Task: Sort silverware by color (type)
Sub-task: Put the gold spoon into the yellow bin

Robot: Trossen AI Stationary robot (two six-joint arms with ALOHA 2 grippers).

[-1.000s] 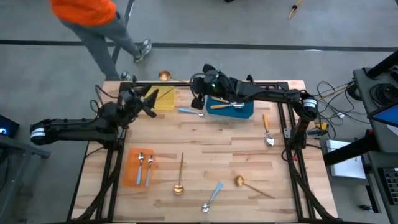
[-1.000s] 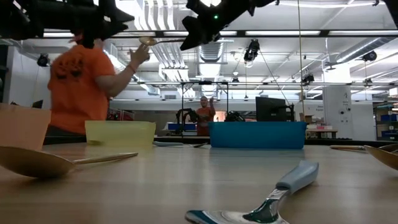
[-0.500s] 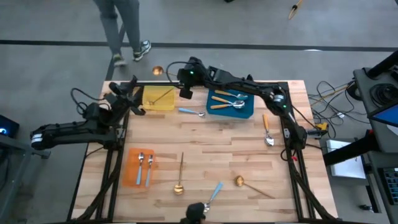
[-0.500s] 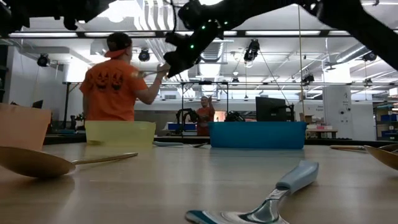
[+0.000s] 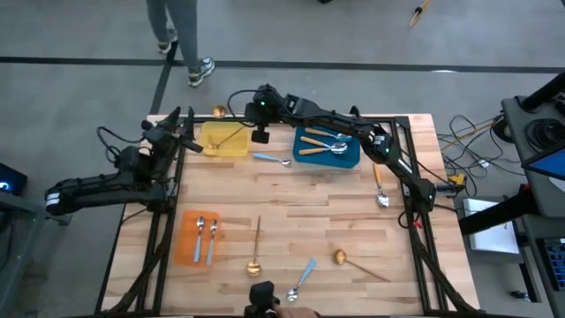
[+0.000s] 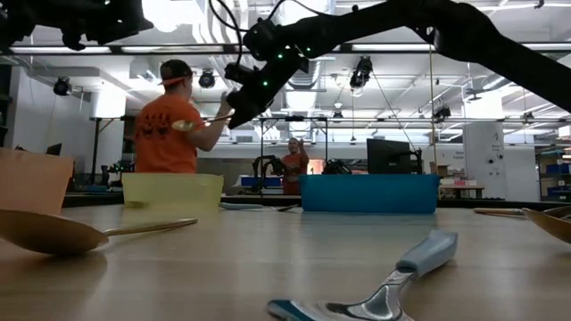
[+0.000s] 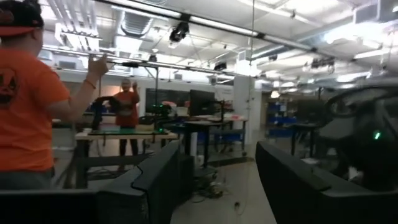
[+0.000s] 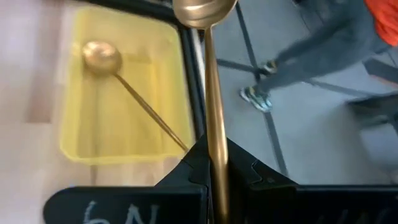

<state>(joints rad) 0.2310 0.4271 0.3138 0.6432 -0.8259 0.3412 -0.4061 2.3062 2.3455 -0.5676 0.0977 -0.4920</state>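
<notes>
While the right gripper (image 5: 250,113) reaches out past the table's 12 o'clock edge, its fingers are clamped tight on the thin handle of a gold spoon (image 8: 211,93), bowl sticking out over the floor just beyond the yellow tray (image 5: 225,141). That tray has one gold spoon already in it (image 8: 102,59).

Left gripper (image 5: 184,132) hangs at about 10 o'clock, just beside the yellow tray, fingers partly open and holding nothing.

Rest of the silverware:
- blue tray (image 5: 328,150) at 12-1 o'clock has orange-handled spoons in it
- orange tray (image 5: 196,237) at 8 o'clock has two blue-handled spoons
- loose on the wood: a blue-handled spoon (image 5: 272,158) between the yellow and blue trays, an orange-handled one (image 5: 379,185) at 3 o'clock, two gold ones and another blue-handled one (image 5: 302,278) around 6 o'clock.

A person in an orange shirt (image 6: 169,134) stands beyond the table.
</notes>
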